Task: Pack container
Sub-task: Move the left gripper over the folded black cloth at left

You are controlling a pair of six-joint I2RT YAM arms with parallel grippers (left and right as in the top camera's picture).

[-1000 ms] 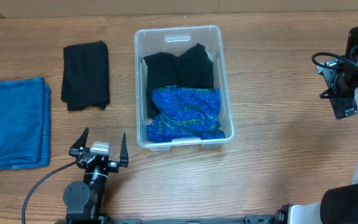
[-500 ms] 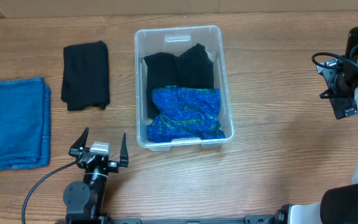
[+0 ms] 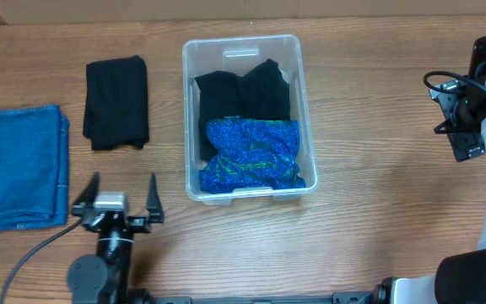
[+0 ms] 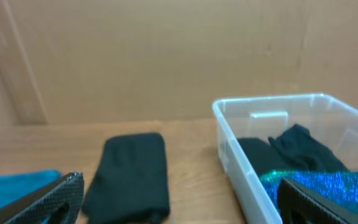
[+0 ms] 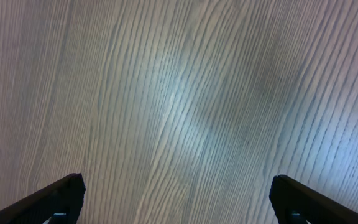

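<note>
The clear plastic container (image 3: 194,101) stands mid-table, holding two black garments (image 3: 243,95) and a shiny blue cloth (image 3: 251,154). A folded black cloth (image 3: 116,101) lies left of it, and a folded blue cloth (image 3: 19,165) lies at the far left. My left gripper (image 3: 116,187) is open and empty near the front edge, below the black cloth. In the left wrist view the black cloth (image 4: 132,174) lies ahead between the jaws, with the container (image 4: 241,168) to the right. My right gripper (image 5: 176,199) is open and empty over bare wood at the far right.
A wooden table (image 3: 378,127) carries everything. The right arm's body (image 3: 471,110) stands at the right edge. A cardboard wall (image 4: 166,56) backs the table.
My left gripper has shifted left along the front edge, from beside the container's corner to below the black cloth. The right arm has not moved.
</note>
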